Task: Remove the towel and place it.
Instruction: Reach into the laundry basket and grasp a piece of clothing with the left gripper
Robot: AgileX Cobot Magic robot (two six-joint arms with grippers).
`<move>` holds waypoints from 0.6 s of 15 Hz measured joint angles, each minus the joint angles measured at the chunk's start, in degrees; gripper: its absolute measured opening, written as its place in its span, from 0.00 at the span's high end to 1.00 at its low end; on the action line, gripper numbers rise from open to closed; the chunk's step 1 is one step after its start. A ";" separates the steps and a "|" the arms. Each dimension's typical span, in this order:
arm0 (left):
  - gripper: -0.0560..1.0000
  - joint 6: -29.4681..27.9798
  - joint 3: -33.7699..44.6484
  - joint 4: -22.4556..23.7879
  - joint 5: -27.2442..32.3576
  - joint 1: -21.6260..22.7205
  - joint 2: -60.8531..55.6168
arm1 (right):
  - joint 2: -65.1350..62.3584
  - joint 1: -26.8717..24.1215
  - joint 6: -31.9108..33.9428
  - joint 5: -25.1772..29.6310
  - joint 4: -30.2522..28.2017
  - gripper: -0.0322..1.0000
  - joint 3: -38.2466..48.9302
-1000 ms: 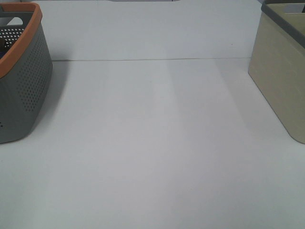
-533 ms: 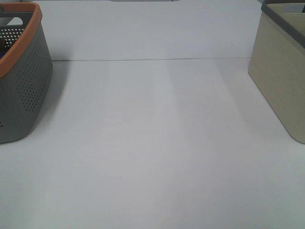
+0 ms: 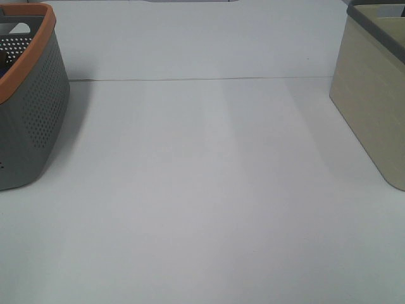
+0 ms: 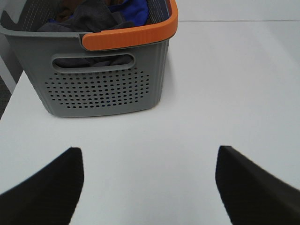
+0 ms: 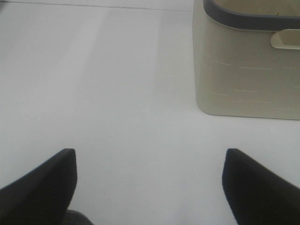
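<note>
In the left wrist view the towel is a dark charcoal cloth lying bunched inside a grey perforated basket with an orange rim. A blue cloth lies beside it. My left gripper is open and empty above the white table, a short way in front of the basket. My right gripper is open and empty above the table, short of a beige basket with a dark grey rim. Neither gripper shows in the exterior high view.
In the exterior high view the grey basket stands at the table's left edge and the beige basket at the right edge. The white table lies between them, with a seam line across the back.
</note>
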 joint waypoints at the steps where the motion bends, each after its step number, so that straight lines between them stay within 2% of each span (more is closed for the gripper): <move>1: 0.25 -0.46 0.00 0.11 0.00 0.00 0.00 | 0.00 0.00 0.00 0.00 0.00 0.17 0.00; 5: 0.25 -1.55 -1.09 1.78 -1.26 0.00 0.34 | 0.00 0.00 0.00 0.00 0.00 0.17 0.00; 9: 0.25 -1.60 -2.86 2.75 -5.39 0.00 6.99 | 0.00 0.00 0.00 0.00 0.00 0.17 0.00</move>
